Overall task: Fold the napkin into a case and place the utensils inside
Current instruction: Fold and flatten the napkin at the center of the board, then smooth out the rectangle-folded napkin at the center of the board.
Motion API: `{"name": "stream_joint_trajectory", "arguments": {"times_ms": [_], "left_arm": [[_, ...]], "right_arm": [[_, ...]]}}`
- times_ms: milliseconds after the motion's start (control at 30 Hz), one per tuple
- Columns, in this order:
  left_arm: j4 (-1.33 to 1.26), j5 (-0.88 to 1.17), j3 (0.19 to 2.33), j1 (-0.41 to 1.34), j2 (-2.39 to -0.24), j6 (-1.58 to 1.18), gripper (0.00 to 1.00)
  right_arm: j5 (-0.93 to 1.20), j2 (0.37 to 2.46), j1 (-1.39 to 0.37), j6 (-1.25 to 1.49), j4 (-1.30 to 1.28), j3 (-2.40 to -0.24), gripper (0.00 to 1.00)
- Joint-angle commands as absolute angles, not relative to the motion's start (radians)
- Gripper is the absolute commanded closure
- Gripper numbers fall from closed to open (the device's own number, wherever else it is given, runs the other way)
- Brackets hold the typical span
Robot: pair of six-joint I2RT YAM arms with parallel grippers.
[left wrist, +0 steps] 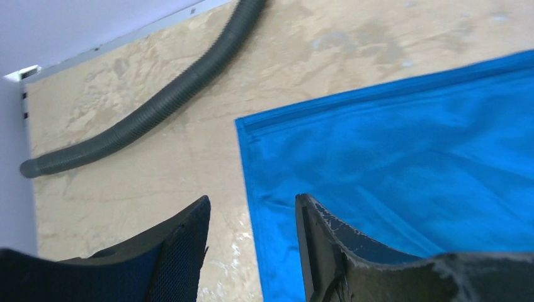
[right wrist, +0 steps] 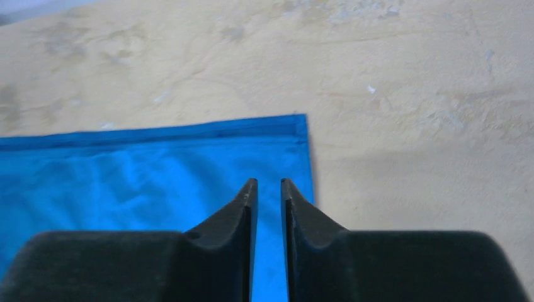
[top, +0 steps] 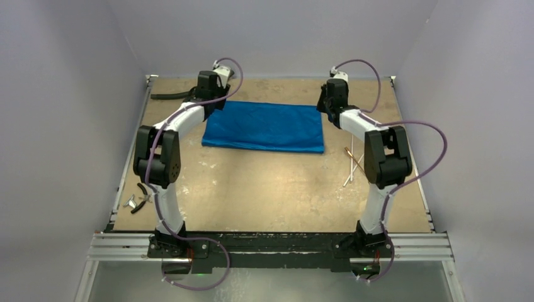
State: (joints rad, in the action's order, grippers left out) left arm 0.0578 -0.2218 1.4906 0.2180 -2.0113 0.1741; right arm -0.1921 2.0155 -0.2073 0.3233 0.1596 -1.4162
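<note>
- Napkin (top: 264, 126): bright royal blue, thin, spread flat on the surface (top: 264, 195) as a wide oblong. Stitched hem along the far edge, soft creases across the middle.
- Left pincer (left wrist: 252, 207): released, jaws well apart, nothing between them. Napkin's left edge directly beneath the gap, cloth spreading off to the right, far-left corner just ahead.
- Right pincer (right wrist: 269, 182): released, jaws parted by only a narrow slit, gripping nothing. Cloth beneath the tips and away to the left, far-right corner just ahead and slightly right.
- Utensils (top: 352, 165): slim crossed sticks on bare surface behind the right pincer, apart from the cloth's right edge.
- Open room: bare surface ahead of both pincers. Black ribbed hose (left wrist: 157, 107) ahead and left of the left pincer, apart from the cloth.
- Small hand tool (top: 142, 196): well behind the left pincer, by the surface's left edge.
</note>
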Motion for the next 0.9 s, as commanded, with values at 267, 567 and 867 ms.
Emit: {"name": "stream_joint_trajectory", "arguments": {"times_ms": [267, 567, 867], "left_arm": [[0.275, 0.153, 1.192, 0.252, -1.785, 0.181, 0.49], [0.174, 0.055, 1.070, 0.252, -1.792, 0.264, 0.53], [0.126, 0.014, 1.005, 0.251, -1.821, 0.309, 0.54]], "right_arm": [[0.106, 1.684, -0.381, 0.564, 0.331, -0.930, 1.00], [0.187, 1.690, -0.331, 0.596, 0.336, -0.818, 1.00], [0.178, 1.744, -0.296, 0.580, 0.347, -0.764, 1.00]]}}
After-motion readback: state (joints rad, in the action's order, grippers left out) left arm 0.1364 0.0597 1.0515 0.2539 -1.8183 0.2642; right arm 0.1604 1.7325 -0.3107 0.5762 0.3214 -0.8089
